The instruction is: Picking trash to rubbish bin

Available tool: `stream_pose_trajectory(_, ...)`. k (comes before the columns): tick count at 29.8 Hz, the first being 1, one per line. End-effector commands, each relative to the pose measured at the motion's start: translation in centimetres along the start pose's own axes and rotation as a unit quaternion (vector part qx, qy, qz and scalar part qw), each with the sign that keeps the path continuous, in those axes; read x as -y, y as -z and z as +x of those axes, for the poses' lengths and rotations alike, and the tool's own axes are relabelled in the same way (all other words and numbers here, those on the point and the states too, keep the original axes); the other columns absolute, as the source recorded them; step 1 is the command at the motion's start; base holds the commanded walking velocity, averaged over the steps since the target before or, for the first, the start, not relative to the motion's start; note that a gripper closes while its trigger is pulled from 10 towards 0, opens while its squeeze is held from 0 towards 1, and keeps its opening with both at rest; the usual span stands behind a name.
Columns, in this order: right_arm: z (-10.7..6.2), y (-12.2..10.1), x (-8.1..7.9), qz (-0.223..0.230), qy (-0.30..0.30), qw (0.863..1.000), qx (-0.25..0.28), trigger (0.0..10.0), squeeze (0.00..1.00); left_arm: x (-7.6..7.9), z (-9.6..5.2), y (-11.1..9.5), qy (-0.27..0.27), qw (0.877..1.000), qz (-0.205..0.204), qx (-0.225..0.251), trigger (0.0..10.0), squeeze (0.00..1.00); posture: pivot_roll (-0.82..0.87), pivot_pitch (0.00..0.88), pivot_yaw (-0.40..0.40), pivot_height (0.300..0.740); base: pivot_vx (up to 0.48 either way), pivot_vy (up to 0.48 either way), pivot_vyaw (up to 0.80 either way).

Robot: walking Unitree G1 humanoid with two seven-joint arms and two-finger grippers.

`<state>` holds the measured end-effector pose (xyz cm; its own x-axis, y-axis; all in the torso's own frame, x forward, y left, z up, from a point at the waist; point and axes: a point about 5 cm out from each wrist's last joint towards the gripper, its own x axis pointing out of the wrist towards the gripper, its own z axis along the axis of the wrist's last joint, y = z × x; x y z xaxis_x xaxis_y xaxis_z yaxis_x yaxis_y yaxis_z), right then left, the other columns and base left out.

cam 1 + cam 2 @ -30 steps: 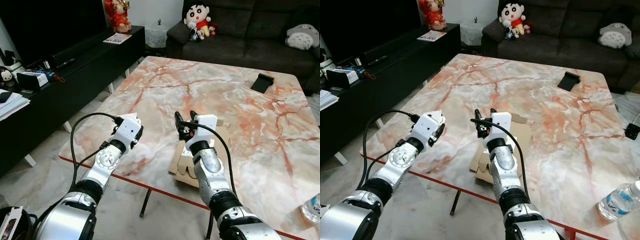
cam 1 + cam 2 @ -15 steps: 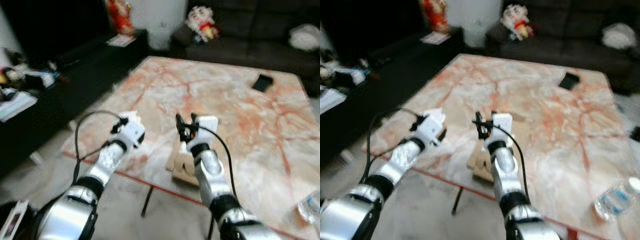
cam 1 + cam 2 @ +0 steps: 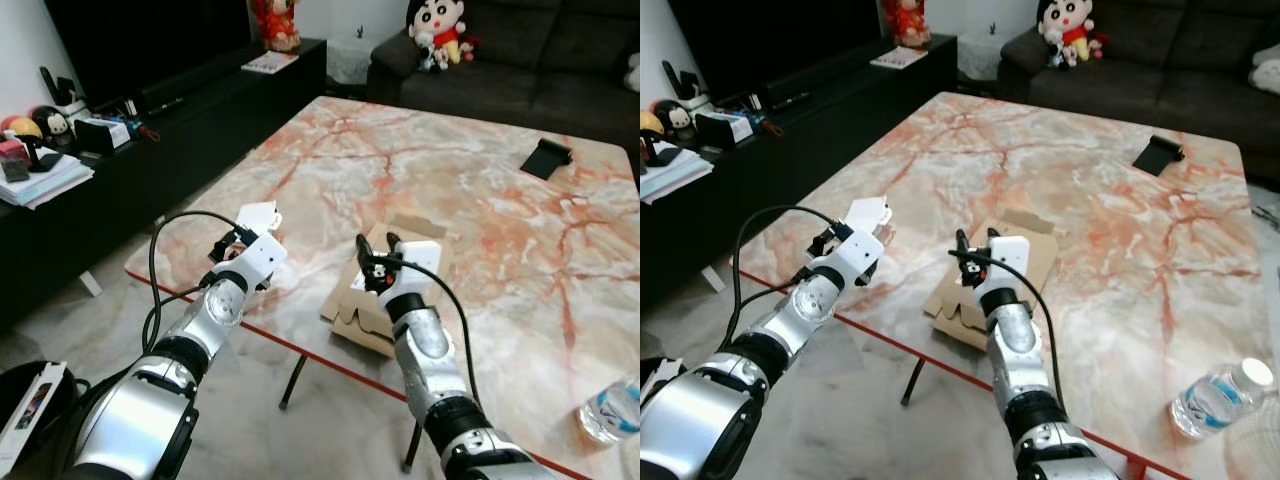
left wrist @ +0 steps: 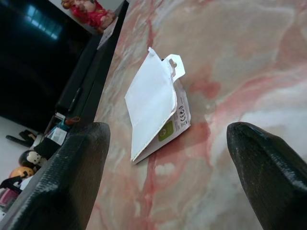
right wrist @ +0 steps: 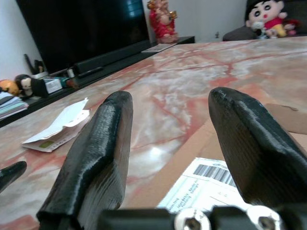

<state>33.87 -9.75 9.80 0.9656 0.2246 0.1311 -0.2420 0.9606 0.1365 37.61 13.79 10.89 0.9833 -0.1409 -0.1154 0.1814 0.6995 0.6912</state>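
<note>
A white folded paper package [image 3: 256, 213] lies near the left edge of the marble table [image 3: 460, 190]. My left gripper [image 3: 228, 242] hovers just short of it, fingers spread wide; the left wrist view has the package [image 4: 158, 108] propped up at a tilt between and beyond them. A flattened cardboard box [image 3: 352, 300] with a barcode label lies near the table's front edge. My right gripper [image 3: 376, 250] is open low over it, and the label [image 5: 211, 177] sits right under its fingers.
A water bottle [image 3: 612, 410] stands at the table's front right corner, a black object [image 3: 548, 157] at the far right. A black TV cabinet [image 3: 150, 140] runs along the left and a dark sofa [image 3: 540, 70] behind. A dark container [image 3: 30, 415] sits on the floor at lower left.
The whole picture has shifted and passed through blur, so the camera moved. The white package now shows beyond my left gripper. Both arms have moved a little lower with fingers open.
</note>
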Motion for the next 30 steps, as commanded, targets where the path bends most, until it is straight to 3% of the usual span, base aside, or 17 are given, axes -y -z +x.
stream_pose_trajectory(1,0.0,-0.1,-0.4,-0.001,-0.009,1.000,-0.001,10.0,0.00,-1.3,0.2,-0.1,-0.026,0.999,-0.022,0.000,10.0,0.00,-0.05,0.064,-0.026,0.740,0.000,0.000,0.00)
stream_pose_trajectory(3,0.1,-0.2,-0.5,-0.001,-0.011,1.000,0.000,10.0,0.00,-1.5,0.1,-0.2,-0.040,0.996,-0.078,0.013,10.0,0.00,-0.05,0.068,-0.029,0.740,0.000,0.000,0.00)
stream_pose_trajectory(10,0.6,-0.6,-0.5,0.010,-0.009,1.000,0.004,10.0,0.00,-1.6,-0.3,-0.3,-0.069,0.976,-0.202,0.037,10.0,0.00,-0.04,0.064,-0.034,0.740,0.000,0.000,0.00)
stream_pose_trajectory(13,0.6,-0.7,-0.5,0.012,-0.009,1.000,0.004,10.0,0.00,-1.6,-0.3,-0.2,-0.075,0.973,-0.213,0.040,10.0,0.00,-0.04,0.064,-0.034,0.740,0.000,0.000,0.00)
stream_pose_trajectory(25,0.9,-1.1,-0.7,0.015,-0.012,1.000,0.011,10.0,0.00,-2.6,-0.2,-0.7,-0.090,0.969,-0.225,0.056,10.0,0.00,-0.04,0.053,-0.032,0.740,0.000,0.480,-0.13)
stream_pose_trajectory(30,1.1,-1.1,-0.8,0.023,-0.013,1.000,0.006,10.0,0.00,-2.8,-0.2,-0.8,-0.094,0.967,-0.227,0.060,10.0,0.00,-0.04,0.051,-0.030,0.740,0.000,0.480,-0.64)
